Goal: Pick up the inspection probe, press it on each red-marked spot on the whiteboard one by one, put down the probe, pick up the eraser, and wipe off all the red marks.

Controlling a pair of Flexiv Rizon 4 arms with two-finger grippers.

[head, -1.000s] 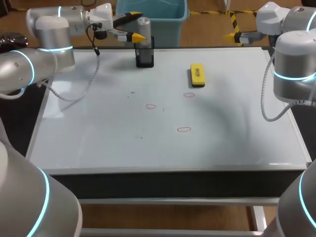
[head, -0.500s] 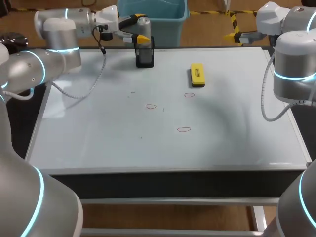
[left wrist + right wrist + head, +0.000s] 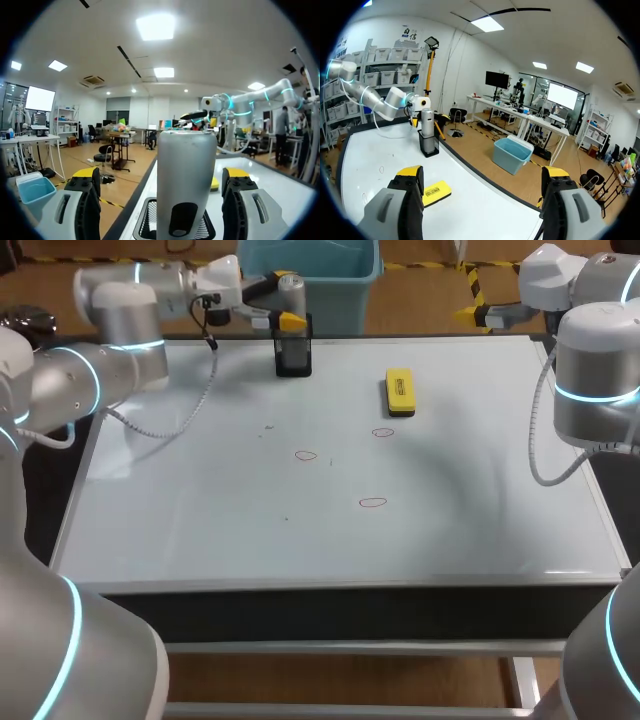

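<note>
Now: left hand (image 3: 160,176) open, fingers (image 3: 85,200) straddling the upright probe (image 3: 186,150) in its mesh holder (image 3: 145,225), not touching, lined up for the grip. Right hand (image 3: 482,175) open, empty, held aside.

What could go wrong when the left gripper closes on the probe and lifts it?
1. The silver cylindrical probe sits off-centre in the open left gripper, nearly against one finger; closing may shove or tilt it.
2. It stands in a black mesh holder at the far edge of the white whiteboard; a lift could drag the holder along or tip it off.
</note>
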